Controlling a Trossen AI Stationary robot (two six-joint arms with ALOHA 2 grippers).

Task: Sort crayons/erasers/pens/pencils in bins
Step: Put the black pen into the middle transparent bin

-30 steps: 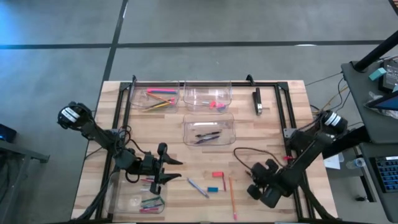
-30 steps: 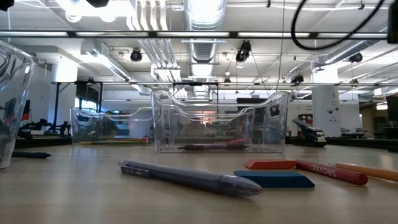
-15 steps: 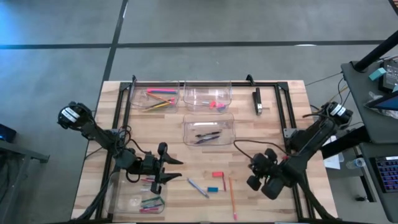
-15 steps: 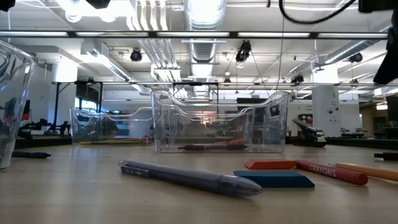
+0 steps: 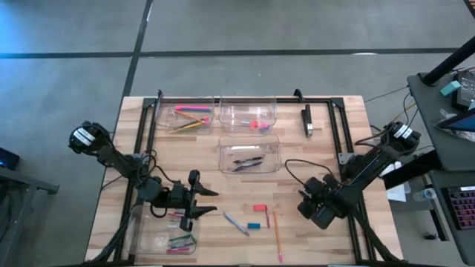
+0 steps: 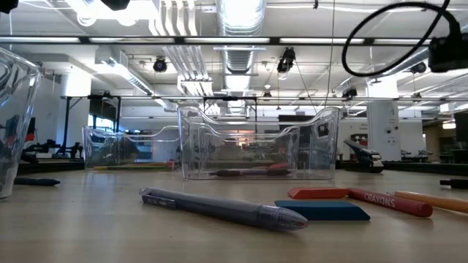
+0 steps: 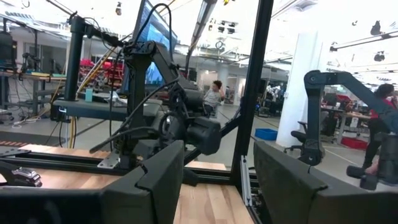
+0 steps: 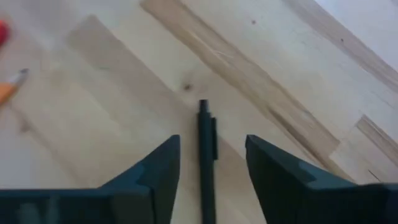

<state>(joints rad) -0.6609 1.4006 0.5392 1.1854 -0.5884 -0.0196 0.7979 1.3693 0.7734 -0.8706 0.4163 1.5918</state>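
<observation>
My right gripper (image 5: 315, 206) hangs over the table's near right part, open and pointing down. A black pen (image 8: 204, 143) lies on the wood between its fingers (image 8: 155, 168), with a gap on each side; its end shows in the low view (image 6: 453, 183). A grey-purple pen (image 5: 236, 223), a red eraser (image 5: 259, 209), a blue eraser (image 5: 254, 225), a red crayon (image 6: 391, 201) and an orange pencil (image 5: 277, 237) lie flat to its left. My left gripper (image 5: 196, 202) waits open and level beside the near-left bin (image 5: 167, 236).
Three more clear bins stand farther back: one with pencils (image 5: 189, 117), one with erasers (image 5: 249, 117), one with pens (image 5: 249, 157). A black oblong block (image 5: 306, 121) lies near the far right. Dark frame rails (image 5: 338, 133) run along the table's sides.
My right gripper has moved a little toward the table's far edge, its arm drawing back with it. The black pen's end now shows at the right edge of the low view, where it did not a second ago.
</observation>
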